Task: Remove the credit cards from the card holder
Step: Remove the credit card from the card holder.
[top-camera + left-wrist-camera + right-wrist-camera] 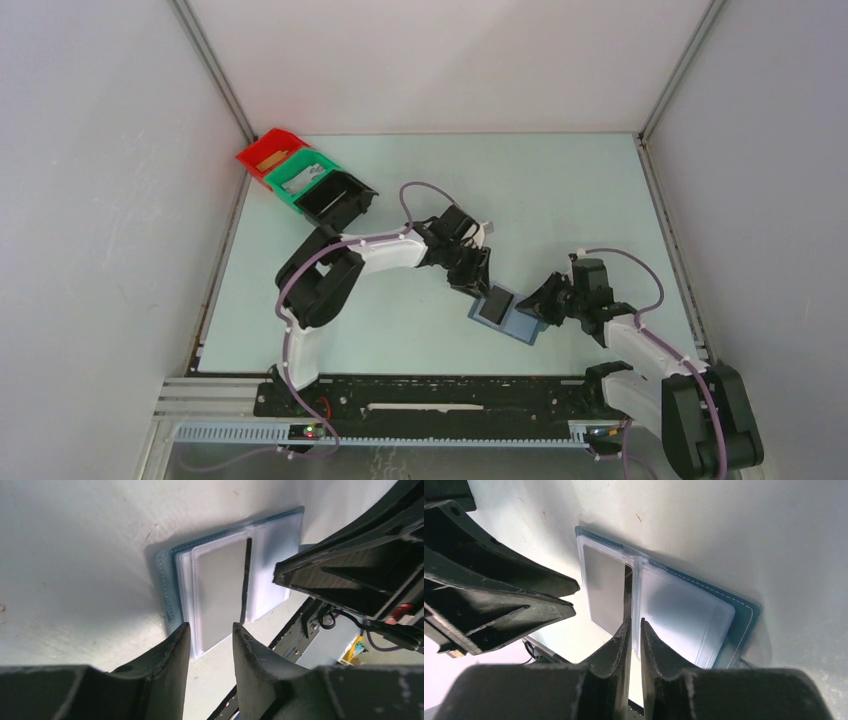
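The card holder (507, 314) lies open between both grippers, right of centre. The left gripper (211, 630) has its jaws spread: its fingertips are over the near edge of a sleeve. The right gripper (635, 626) has its jaws nearly together; whether anything is pinched cannot be told.

In your top view the card holder (512, 325) is too small for you to count any cards, and both its ends lie under the fingers of the left gripper (480, 290) and the right gripper (535, 300). From the left wrist you lose the holder's right leaf behind the right gripper, and the near edge of the clear sleeves (186, 580) behind that arm's own fingertips; from the right wrist, the narrow slit between the fingers hides whether a sleeve edge is pinched there. What lies in the red bin (250, 158) and the green bin (283, 188) is too small to name.
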Controlling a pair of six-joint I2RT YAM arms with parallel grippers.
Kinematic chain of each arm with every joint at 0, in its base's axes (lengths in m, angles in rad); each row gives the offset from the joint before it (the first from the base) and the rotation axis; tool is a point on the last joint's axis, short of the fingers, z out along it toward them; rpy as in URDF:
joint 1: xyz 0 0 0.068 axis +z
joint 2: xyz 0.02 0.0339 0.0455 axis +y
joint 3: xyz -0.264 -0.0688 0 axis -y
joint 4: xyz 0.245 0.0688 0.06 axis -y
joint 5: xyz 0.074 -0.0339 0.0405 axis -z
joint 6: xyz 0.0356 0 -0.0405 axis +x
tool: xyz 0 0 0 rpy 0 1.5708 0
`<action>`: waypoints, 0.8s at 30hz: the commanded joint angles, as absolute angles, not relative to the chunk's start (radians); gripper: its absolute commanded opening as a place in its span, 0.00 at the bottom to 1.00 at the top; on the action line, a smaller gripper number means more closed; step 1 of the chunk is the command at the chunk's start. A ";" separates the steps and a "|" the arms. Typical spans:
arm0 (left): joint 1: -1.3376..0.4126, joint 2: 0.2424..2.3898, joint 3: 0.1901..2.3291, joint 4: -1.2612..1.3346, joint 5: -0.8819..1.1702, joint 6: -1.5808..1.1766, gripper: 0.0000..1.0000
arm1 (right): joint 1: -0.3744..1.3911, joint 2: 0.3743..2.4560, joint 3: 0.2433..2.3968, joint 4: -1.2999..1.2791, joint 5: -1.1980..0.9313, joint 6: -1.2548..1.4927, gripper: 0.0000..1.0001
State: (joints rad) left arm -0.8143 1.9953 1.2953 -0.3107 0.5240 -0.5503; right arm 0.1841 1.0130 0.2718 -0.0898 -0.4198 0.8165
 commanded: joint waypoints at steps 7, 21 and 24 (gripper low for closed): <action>-0.819 2.022 1.358 -0.200 0.592 -0.621 0.42 | 0.198 1.062 0.265 -0.039 -0.411 0.850 0.20; -0.819 2.070 1.366 -0.216 0.622 -0.615 0.42 | 0.199 1.094 0.276 -0.025 -0.417 0.851 0.20; -0.820 2.078 1.369 -0.220 0.621 -0.614 0.42 | 0.200 1.100 0.279 -0.019 -0.420 0.852 0.20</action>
